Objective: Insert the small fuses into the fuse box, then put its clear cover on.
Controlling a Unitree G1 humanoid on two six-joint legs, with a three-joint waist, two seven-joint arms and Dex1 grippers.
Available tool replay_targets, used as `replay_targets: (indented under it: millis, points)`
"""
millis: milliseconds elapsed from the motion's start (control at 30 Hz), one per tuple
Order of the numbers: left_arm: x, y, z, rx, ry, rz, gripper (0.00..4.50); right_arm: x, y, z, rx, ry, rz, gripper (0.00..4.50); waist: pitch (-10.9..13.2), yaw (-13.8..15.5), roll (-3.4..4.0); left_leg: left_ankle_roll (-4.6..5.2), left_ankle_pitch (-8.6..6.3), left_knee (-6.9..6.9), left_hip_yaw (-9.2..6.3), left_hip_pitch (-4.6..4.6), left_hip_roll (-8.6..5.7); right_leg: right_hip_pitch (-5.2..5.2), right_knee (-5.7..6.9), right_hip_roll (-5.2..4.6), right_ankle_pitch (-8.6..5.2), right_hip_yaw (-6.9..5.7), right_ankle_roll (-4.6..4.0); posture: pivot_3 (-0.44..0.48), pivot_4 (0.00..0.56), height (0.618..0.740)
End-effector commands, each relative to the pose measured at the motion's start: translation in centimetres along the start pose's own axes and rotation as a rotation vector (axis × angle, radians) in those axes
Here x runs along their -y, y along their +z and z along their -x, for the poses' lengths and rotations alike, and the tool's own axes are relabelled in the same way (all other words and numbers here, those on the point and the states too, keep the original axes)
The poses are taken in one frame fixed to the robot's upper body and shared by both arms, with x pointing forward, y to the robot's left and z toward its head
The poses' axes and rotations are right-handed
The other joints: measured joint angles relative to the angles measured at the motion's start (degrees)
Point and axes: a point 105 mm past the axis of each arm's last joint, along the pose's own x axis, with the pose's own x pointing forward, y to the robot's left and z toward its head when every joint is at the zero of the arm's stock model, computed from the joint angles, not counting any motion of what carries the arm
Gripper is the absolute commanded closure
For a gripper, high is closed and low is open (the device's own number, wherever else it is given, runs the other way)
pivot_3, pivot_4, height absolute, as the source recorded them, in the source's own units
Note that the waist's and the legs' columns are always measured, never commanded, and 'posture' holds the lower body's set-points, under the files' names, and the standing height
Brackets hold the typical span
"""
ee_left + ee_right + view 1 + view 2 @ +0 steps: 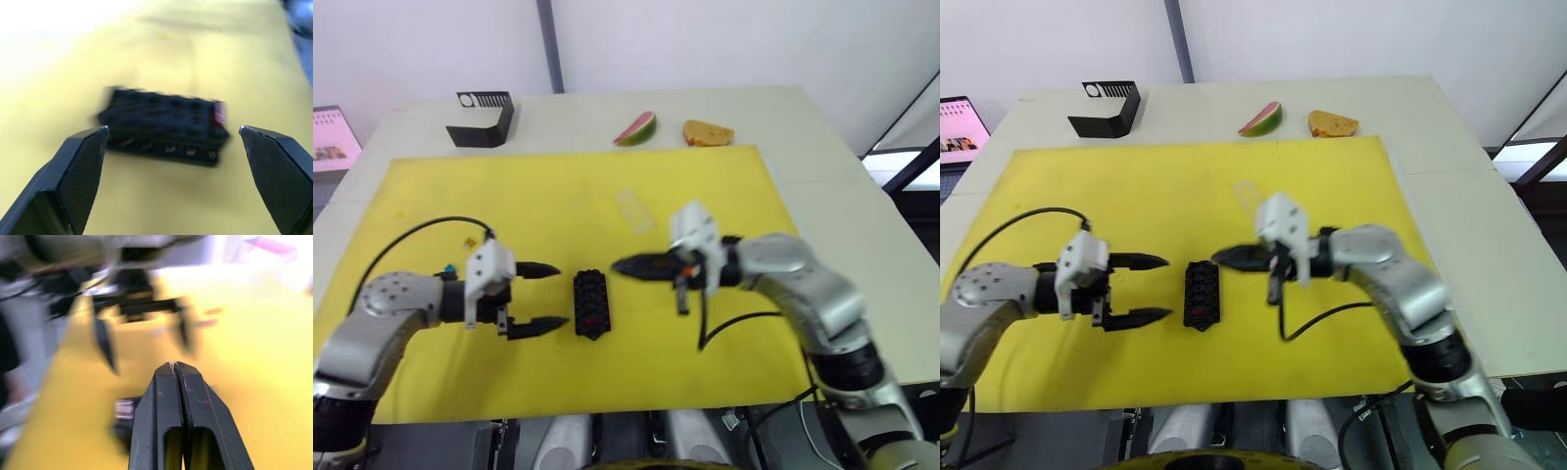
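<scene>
The fuse box point(591, 304), a small black plastic rectangular block with two rows of slots and one pointed end, lies near the front middle of a large yellow rectangular mat point(558, 206), which covers most of a pale table point(822, 196). Two grey robot arms are seen reaching inward over the mat. The left gripper point(540, 296), with two black fingers, is held wide open just beside the box on its left, and in the left wrist view the box point(164, 127) is framed between the spread fingers without being touched. The right gripper point(628, 265) is pressed shut with its tips pointing at the box from the right; nothing is pinched between them. At the far edge of the table one larger black bracket with white stripes point(481, 117), one red and green watermelon-slice toy point(636, 128) and one brown bread-like piece point(707, 132) are set. One clear cover point(633, 210), a faint transparent rectangular lid, rests on the mat beyond the box. One red fuse point(593, 317) is visible, seated in a slot near the pointed end, and small coloured bits, too small to count, lie by the left arm. If the open fingers closed off-centre, the light box would probably be skewed or pushed across the mat, spoiling slot alignment.
</scene>
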Motion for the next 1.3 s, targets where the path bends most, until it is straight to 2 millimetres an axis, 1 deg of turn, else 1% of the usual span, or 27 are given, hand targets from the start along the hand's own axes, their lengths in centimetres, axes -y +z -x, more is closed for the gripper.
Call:
replay_targets:
  millis: [33, 67, 100, 133, 200, 233, 267, 333, 400, 467, 533, 600, 667, 733, 900, 933, 1033, 1133, 1300]
  points:
    - [-1.4, -0.5, 4.7, 0.074, 0.235, 0.199, 0.00, 4.2, -0.9, 5.7, -0.067, -0.297, -0.079, 3.58, 0.00, -0.04, 0.00, 0.00, 0.00, -0.01, 0.01, 0.00, 0.00, -0.01, -0.01, 0.00, 0.00, 0.00, 0.00, 0.000, 0.150, 0.740]
    - [-1.5, -1.2, 6.0, 0.076, 0.293, 0.251, 0.00, 5.2, -1.3, 7.3, -0.093, -0.367, -0.089, 3.21, 0.00, -0.14, 0.00, 0.01, -0.01, -0.02, 0.01, 0.00, 0.00, -0.01, -0.02, 0.00, 0.00, 0.00, 0.00, 0.000, 0.150, 0.740]
    - [-1.4, -2.0, 7.5, 0.078, 0.355, 0.309, 0.00, 5.9, -1.9, 8.9, -0.123, -0.428, -0.091, 2.63, 0.00, -0.15, 0.01, 0.01, -0.01, -0.02, 0.03, -0.03, 0.00, -0.03, -0.03, 0.00, 0.00, 0.00, 0.00, 0.000, 0.150, 0.740]
    - [-1.3, -2.6, 8.6, 0.082, 0.401, 0.353, 0.00, 6.3, -2.3, 10.1, -0.147, -0.467, -0.093, 2.10, 0.01, -0.09, 0.01, 0.02, -0.01, -0.02, 0.05, -0.02, 0.00, -0.04, -0.03, -0.01, 0.00, 0.01, 0.00, 0.000, 0.150, 0.740]
    - [-1.2, -4.0, 11.2, 0.099, 0.505, 0.458, 0.00, 6.9, -3.0, 12.1, -0.183, -0.528, -0.099, 1.13, 0.00, -0.07, 0.01, 0.02, -0.01, -0.03, 0.05, -0.01, 0.00, -0.03, -0.02, 0.00, -0.01, 0.01, 0.00, 0.000, 0.150, 0.740]
    - [-0.9, -4.9, 12.8, 0.106, 0.559, 0.530, 0.00, 7.2, -3.3, 13.1, -0.202, -0.559, -0.104, 0.49, 0.00, -0.05, 0.01, 0.01, -0.01, -0.03, 0.05, 0.03, 0.01, 0.00, -0.01, 0.00, -0.01, 0.01, -0.01, 0.000, 0.150, 0.740]
    - [-0.4, -5.7, 14.1, 0.111, 0.592, 0.599, 0.00, 7.4, -3.7, 13.9, -0.219, -0.584, -0.105, 0.05, 0.00, -0.07, 0.00, 0.01, 0.00, -0.03, 0.05, 0.06, 0.01, 0.04, 0.00, 0.00, -0.01, 0.01, -0.01, 0.000, 0.150, 0.740]
    - [1.0, -6.6, 15.9, 0.115, 0.617, 0.691, 0.00, 7.6, -4.2, 14.9, -0.250, -0.616, -0.097, 0.02, 0.00, -0.10, 0.01, 0.01, 0.00, -0.03, 0.05, 0.09, 0.01, 0.07, -0.01, 0.00, -0.01, 0.01, -0.01, 0.000, 0.150, 0.740]
    - [1.7, -7.2, 16.8, 0.121, 0.644, 0.754, 0.00, 7.6, -4.2, 14.9, -0.251, -0.614, -0.095, 0.02, 0.01, -0.08, 0.02, 0.02, -0.01, -0.03, 0.06, 0.08, 0.01, 0.08, -0.04, -0.01, -0.01, 0.01, -0.01, 0.000, 0.150, 0.740]
    - [1.9, -7.1, 17.1, 0.148, 0.639, 0.815, 0.00, 7.5, -3.8, 14.1, -0.229, -0.587, -0.095, 0.02, 0.01, 0.15, 0.02, 0.01, -0.01, -0.02, 0.06, 0.10, 0.01, 0.11, -0.04, -0.03, -0.01, 0.01, -0.01, 0.000, 0.150, 0.740]
    - [1.7, -6.5, 16.7, 0.194, 0.597, 0.873, 0.00, 7.2, -3.3, 12.9, -0.207, -0.543, -0.092, 0.02, 0.01, 0.20, 0.02, 0.01, 0.00, -0.02, 0.04, 0.22, 0.01, 0.25, -0.03, -0.04, -0.02, 0.00, -0.01, 0.000, 0.150, 0.740]
    - [0.9, -5.4, 16.0, 0.247, 0.520, 0.945, 0.00, 6.6, -2.5, 10.9, -0.174, -0.453, -0.082, 0.02, 0.01, 0.18, 0.01, 0.01, -0.01, -0.02, 0.04, 0.27, 0.01, 0.29, -0.03, -0.04, -0.02, 0.00, -0.02, 0.000, 0.150, 0.740]
    - [-0.3, -4.8, 15.7, 0.294, 0.489, 1.003, 0.00, 5.6, -1.3, 8.9, -0.126, -0.342, -0.071, 0.02, 0.01, 0.03, 0.01, 0.01, -0.01, -0.02, 0.02, 0.29, 0.01, 0.29, -0.02, -0.03, -0.02, -0.02, -0.01, 0.000, 0.150, 0.740]
    - [-1.9, -5.1, 15.5, 0.334, 0.486, 1.084, 0.00, 3.9, 0.6, 5.9, -0.044, -0.186, -0.071, 0.02, 0.01, -0.17, 0.06, 0.01, -0.01, -0.03, 0.01, 0.27, 0.01, 0.27, -0.02, -0.03, -0.02, -0.02, -0.01, 0.000, 0.150, 0.740]
    - [-3.9, -5.5, 15.1, 0.366, 0.459, 1.215, 0.00, 1.2, 3.2, 2.1, 0.031, 0.035, -0.037, 0.02, -0.01, -0.32, 0.01, 0.00, -0.01, -0.07, 0.04, -0.04, 0.01, -0.13, 0.00, -0.02, -0.01, -0.01, 0.00, 0.000, 0.150, 0.740]
    - [-4.2, -5.5, 15.1, 0.367, 0.456, 1.230, 0.00, 1.0, 3.4, 1.6, 0.038, 0.059, -0.031, 0.02, -0.01, -0.22, 0.00, 0.00, -0.01, -0.06, 0.04, -0.08, 0.01, -0.17, 0.00, -0.03, -0.01, -0.01, 0.00, 0.000, 0.150, 0.740]
    - [-5.9, -5.8, 14.9, 0.377, 0.478, 1.274, 0.00, 0.2, 4.3, -0.6, 0.070, 0.130, -0.009, 0.02, -0.02, 0.02, -0.06, -0.04, 0.01, -0.05, 0.04, -0.06, 0.00, -0.15, 0.01, -0.04, 0.00, -0.01, -0.01, 0.000, 0.150, 0.740]
    - [-6.9, -6.0, 14.5, 0.379, 0.480, 1.305, 0.00, -0.2, 4.5, -2.0, 0.079, 0.166, 0.017, 0.02, -0.04, 0.01, -0.08, -0.08, 0.03, -0.05, 0.03, -0.07, 0.00, -0.16, 0.02, -0.05, 0.02, -0.01, -0.04, 0.000, 0.150, 0.740]
    - [-7.7, -6.5, 13.5, 0.370, 0.464, 1.316, 0.00, -0.2, 4.5, -3.6, 0.080, 0.184, 0.049, 0.02, -0.04, -0.21, -0.08, -0.18, 0.08, -0.05, 0.04, -0.14, -0.01, -0.25, 0.03, -0.06, 0.02, -0.01, -0.04, 0.000, 0.150, 0.740]
